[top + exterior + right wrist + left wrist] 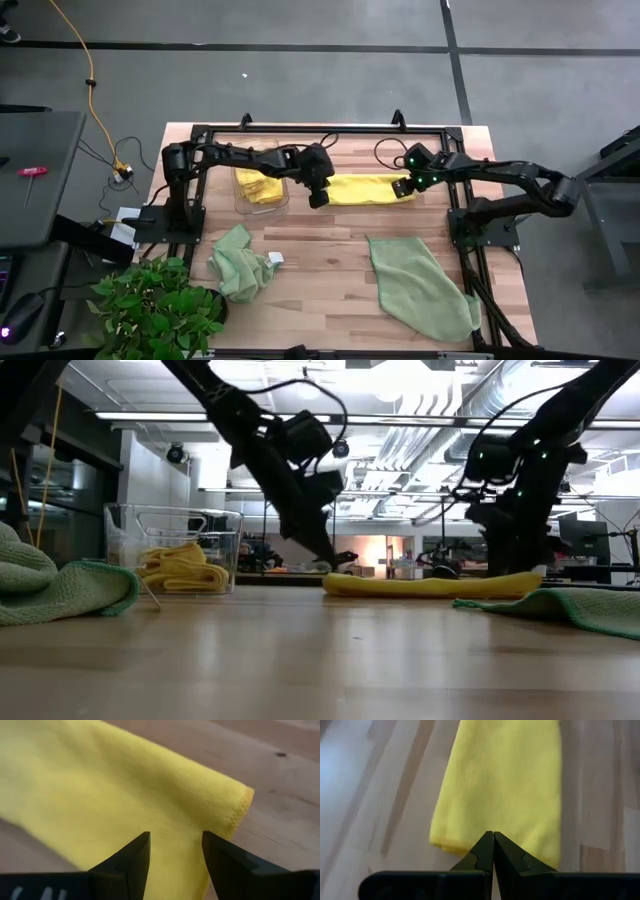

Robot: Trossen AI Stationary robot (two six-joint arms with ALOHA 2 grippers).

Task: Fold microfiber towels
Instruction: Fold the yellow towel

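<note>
Now right tool [175, 850] gapes over yellow towel [100, 795]; left tool [493, 851] closed.

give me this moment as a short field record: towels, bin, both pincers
towel being folded: yellow towel, a long folded strip on the table
left pincer: shut, at the strip's left end
right pincer: open, over the strip's right end
clear bin: holds folded yellow towels
crumpled green towel: front left, near the plant
flat green towel: front right, spread out
</note>
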